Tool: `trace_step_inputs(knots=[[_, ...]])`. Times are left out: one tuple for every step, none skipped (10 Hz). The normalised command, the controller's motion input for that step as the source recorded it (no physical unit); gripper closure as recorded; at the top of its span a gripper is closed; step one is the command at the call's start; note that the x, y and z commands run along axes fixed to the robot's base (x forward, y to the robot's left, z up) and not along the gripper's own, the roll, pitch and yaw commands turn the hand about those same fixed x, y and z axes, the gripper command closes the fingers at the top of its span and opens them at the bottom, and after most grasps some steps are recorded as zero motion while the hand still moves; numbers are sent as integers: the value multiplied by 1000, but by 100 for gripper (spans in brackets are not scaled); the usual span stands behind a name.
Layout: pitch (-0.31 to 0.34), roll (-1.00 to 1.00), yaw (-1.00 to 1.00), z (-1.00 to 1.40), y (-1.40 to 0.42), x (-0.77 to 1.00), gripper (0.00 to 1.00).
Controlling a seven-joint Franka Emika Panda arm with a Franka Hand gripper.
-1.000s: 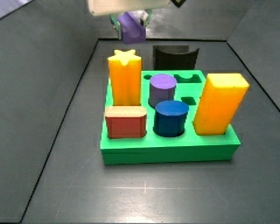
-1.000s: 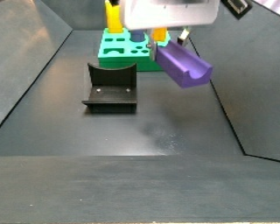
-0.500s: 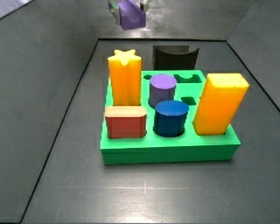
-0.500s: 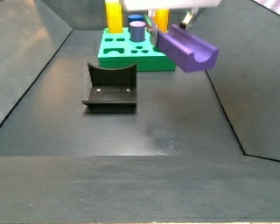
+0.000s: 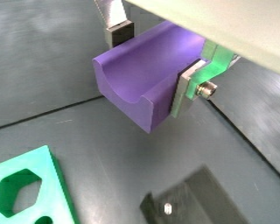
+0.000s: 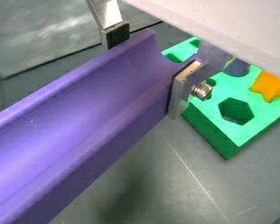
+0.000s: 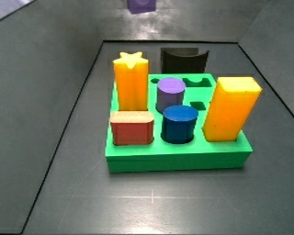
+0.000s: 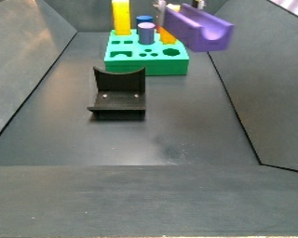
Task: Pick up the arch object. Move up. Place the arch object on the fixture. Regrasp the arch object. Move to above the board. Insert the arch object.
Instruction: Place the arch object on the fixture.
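My gripper (image 5: 154, 57) is shut on the arch object (image 5: 149, 74), a dark purple block with a concave channel. A silver finger (image 5: 192, 83) presses each of its sides in both wrist views. The arch object (image 6: 84, 131) hangs lying on its side, high above the floor, at the upper edge of both side views (image 7: 140, 5) (image 8: 199, 28). Below it, the black fixture (image 8: 118, 91) stands on the dark floor just behind the green board (image 7: 175, 151). The fixture (image 5: 206, 206) and a board corner (image 5: 25, 179) show beneath the block.
The board holds a yellow star peg (image 7: 131, 78), an orange block (image 7: 231, 107), a red block (image 7: 131, 128), a blue cylinder (image 7: 178, 124) and a lilac cylinder (image 7: 171, 92). Sloped grey walls enclose the floor.
The gripper has risen steadily with the arch object in it, from just above the fixture to the upper edge of the side views. Nothing on the floor has moved.
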Motion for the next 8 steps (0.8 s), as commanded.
trace_step_inputs(knots=[[-178,-362,-989,43,120,1000,100],[-138,-294,-750,53,108,1000,100],[-75,-195,-431,51,99,1000,100],[-37,-138,-275,36,96,1000,100],[-1,-104,-156,33,87,1000,100],[28,-87,-108,28,82,1000,100],[63,-66,-72,19,75,982,100],[78,-57,-62,17,64,902,100]])
